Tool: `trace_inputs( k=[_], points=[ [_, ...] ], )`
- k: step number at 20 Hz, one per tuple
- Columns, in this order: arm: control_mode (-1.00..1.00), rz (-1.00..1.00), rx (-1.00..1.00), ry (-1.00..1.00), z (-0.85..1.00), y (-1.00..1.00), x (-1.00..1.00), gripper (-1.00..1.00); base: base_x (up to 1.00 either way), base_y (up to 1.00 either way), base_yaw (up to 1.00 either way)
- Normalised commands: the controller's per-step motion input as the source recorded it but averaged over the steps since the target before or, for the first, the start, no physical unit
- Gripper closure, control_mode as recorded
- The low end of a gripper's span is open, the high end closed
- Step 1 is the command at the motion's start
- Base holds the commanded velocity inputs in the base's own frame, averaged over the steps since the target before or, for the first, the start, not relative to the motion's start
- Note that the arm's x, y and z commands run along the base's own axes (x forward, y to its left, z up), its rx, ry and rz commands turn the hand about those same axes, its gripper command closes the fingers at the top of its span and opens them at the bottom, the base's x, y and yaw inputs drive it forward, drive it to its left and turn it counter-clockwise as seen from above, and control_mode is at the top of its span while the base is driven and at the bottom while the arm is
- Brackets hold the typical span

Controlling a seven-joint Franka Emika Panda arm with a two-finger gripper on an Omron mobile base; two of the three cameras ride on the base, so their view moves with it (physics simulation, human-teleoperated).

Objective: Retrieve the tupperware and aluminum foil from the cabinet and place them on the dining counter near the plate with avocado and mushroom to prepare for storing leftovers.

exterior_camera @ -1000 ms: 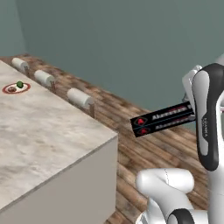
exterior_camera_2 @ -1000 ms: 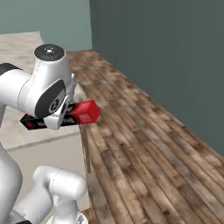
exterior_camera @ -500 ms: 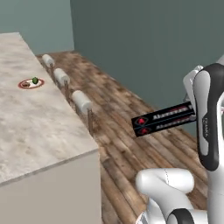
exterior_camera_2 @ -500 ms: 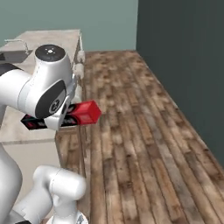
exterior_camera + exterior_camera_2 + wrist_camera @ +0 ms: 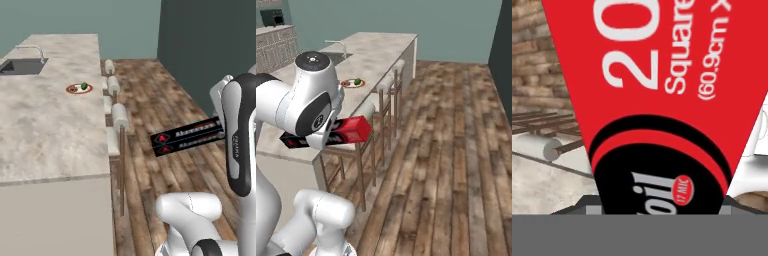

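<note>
Gripper (image 5: 662, 212) is pinching the foil (image 5: 187, 136), carrying it level in the air above the wood floor, beside the stools (image 5: 120, 117). Plate (image 5: 79, 88) sits far up the counter (image 5: 45, 130), near the sink (image 5: 20, 66).

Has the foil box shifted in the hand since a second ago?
No. The aluminum foil sits in the same spot against the robot's forearm; the counter's shift is the base turning.

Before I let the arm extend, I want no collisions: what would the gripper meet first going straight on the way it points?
The aluminum foil box it already holds blocks that line. Beyond it, probably the stools at the dining counter; depth is unclear.
</note>
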Motion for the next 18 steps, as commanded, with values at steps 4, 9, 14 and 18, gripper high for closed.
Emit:
trace_inputs(
  k=[4,9,14,18],
  points=[
    [1.00,0.00,0.00,0.00,0.00,0.00,0.00,1.00,0.60,-0.84,0.53],
    [1.00,0.00,0.00,0.00,0.00,0.00,0.00,1.00,0.62,-0.95,0.49],
    [1.00,0.00,0.00,0.00,0.00,0.00,0.00,1.00,0.68,-0.93,0.49],
    [1.00,0.00,0.00,0.00,0.00,0.00,0.00,1.00,0.72,-0.82,0.53]
  ],
)
